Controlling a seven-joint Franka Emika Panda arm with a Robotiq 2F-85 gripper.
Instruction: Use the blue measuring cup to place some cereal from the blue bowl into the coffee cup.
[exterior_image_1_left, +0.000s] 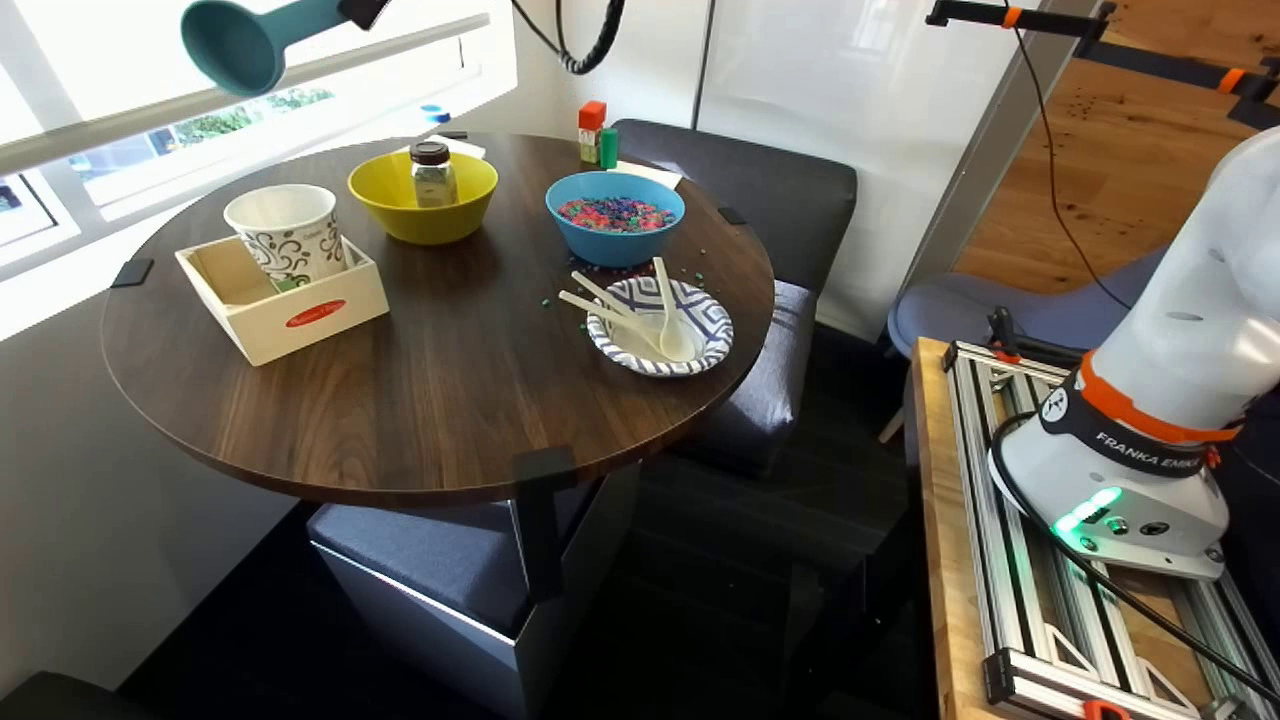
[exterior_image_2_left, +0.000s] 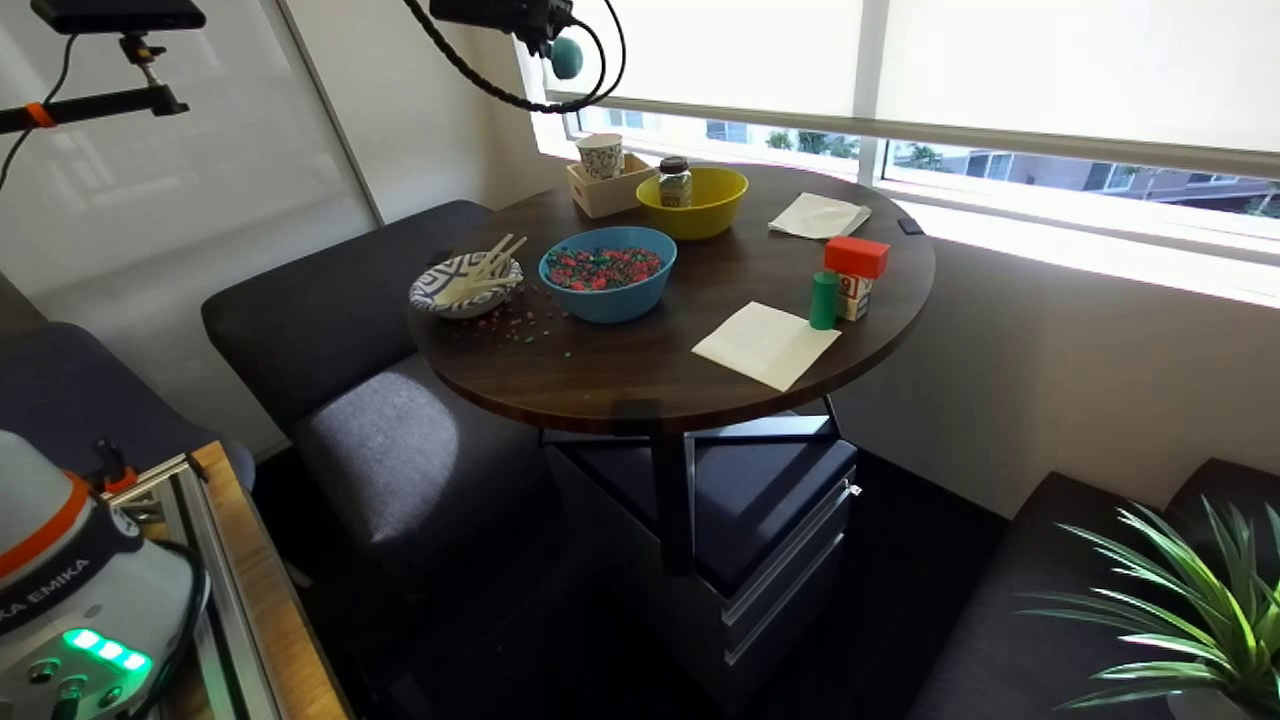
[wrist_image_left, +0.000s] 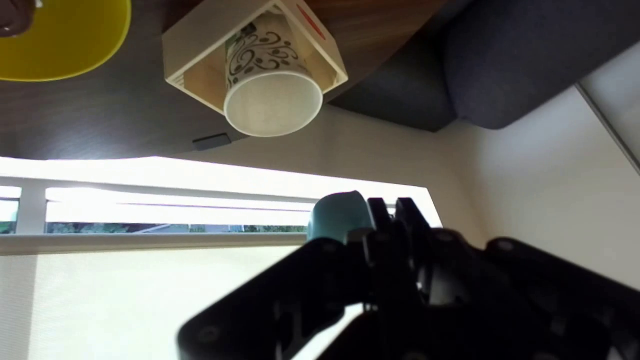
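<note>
Held up in the air, well apart from the blue bowl (exterior_image_1_left: 615, 248) and higher than it, is the blue measuring cup (exterior_image_1_left: 232, 48); the gripper (wrist_image_left: 393, 215) pinches it by its short handle. What the measuring cup carries I can't make out from here. The blue bowl sits on a round dark wooden table (exterior_image_1_left: 400, 400) and holds the cereal (exterior_image_1_left: 616, 214), little pieces in red, green and dark purple. Stray cereal pieces (exterior_image_2_left: 517, 320) are scattered on the tabletop close around the blue bowl. Just beside it is a patterned paper plate (exterior_image_1_left: 716, 325) with a pale spoon (exterior_image_1_left: 677, 343) and other light utensils (exterior_image_1_left: 628, 320) resting on it. Well apart from the blue bowl stands the coffee cup (exterior_image_1_left: 300, 248), white with dark swirls, mouth up inside a light wooden tray (exterior_image_1_left: 362, 298). Nearer to the blue bowl than that tray is a yellow bowl (exterior_image_1_left: 430, 225), a dark-lidded jar (exterior_image_1_left: 434, 187) standing in it. On another side of the blue bowl, a green cylinder (exterior_image_2_left: 824, 300) stands just beside a red-topped box (exterior_image_2_left: 856, 258), with a pale napkin (exterior_image_2_left: 766, 345) lying flat nearer the blue bowl.
</note>
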